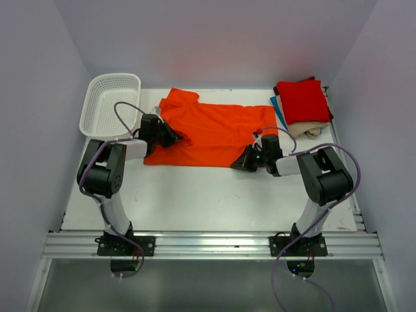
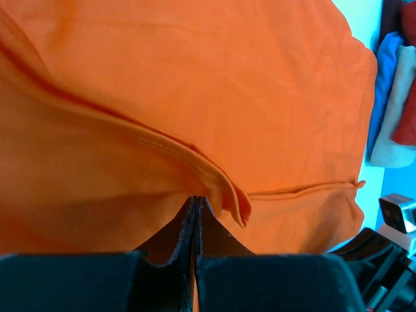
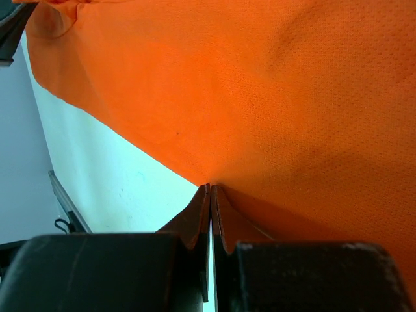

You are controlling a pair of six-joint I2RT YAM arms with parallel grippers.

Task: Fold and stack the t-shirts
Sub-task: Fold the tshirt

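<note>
- left fingers [image 2: 188, 224] pressed together, pinching a fold of the orange t-shirt [image 1: 214, 133] at its left side;
- right fingers [image 3: 200, 211] together, clamped on its near right hem;
- the shirt lies spread across the bench [image 1: 195, 195];
- folded t-shirts [image 1: 302, 101], red on top, stacked at far right; white basket [image 1: 109, 104] at far left.
</note>
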